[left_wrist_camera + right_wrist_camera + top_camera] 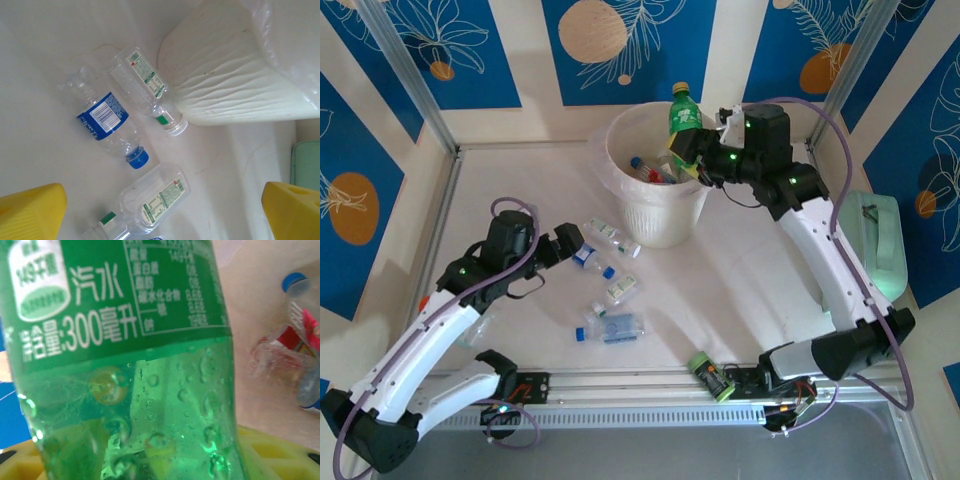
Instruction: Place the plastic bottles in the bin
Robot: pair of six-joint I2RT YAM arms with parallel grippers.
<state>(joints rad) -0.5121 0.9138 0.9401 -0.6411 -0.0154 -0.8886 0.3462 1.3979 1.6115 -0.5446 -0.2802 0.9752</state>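
The right gripper (pixel 692 152) pinches a green soda bottle (pixel 682 118) upright over the bin (pixel 620 135) near the table's (pixel 760 290) far edge, poised for dropping; the left gripper (pixel 570 243), spread wide, hovers above clear bottles (pixel 105 120) lying beside the bin's foot.

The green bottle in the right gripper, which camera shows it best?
Top external: the whole green bottle, cap included, held by the right gripper over the bin. Right wrist: a close-up of its label and lower body.

The table (pixel 750 290) is lit brightly and evenly; only a faint shadow is cast at the foot of the bin (pixel 660 215). Inside the bin, bottles (pixel 295 340) behind the green bottle (pixel 125 365) are rendered blurred.
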